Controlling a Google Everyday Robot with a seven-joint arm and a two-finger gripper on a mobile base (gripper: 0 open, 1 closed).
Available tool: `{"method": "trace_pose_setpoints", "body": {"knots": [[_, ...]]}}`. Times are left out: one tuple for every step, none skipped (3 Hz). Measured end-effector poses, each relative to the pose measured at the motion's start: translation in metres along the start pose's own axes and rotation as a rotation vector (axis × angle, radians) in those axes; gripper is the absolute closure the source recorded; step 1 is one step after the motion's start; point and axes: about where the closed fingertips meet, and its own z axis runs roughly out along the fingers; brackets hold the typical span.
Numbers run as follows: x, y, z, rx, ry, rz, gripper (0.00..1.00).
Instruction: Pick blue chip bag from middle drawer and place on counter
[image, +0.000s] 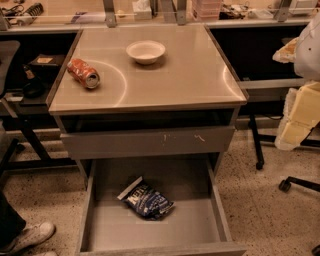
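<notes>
The blue chip bag (146, 199) lies crinkled on the flat grey floor of the open middle drawer (200, 225), left of centre. The counter (190, 75) is the glossy beige top of the cabinet. My gripper (298, 116) hangs at the right edge of the view, beside the cabinet and above counter height. It is far from the bag and touches nothing that I can see. The white arm (310, 45) rises above it.
A white bowl (145, 51) and a crushed orange soda can (84, 73) sit on the counter. The shut drawer front (150, 141) with white scuffs is above the open drawer. Office chair bases (295, 182) stand at the right. A person's shoe (27, 236) is at the lower left.
</notes>
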Motion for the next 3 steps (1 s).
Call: {"method": "trace_pose_setpoints", "body": {"knots": [[-0.001,0.003,0.001,0.008,-0.001,0.004,0.0],[-0.007,0.026,0.021,0.002,-0.03,0.058,0.0],[-0.015,0.058,0.07,-0.03,-0.004,0.088,0.0]]}}
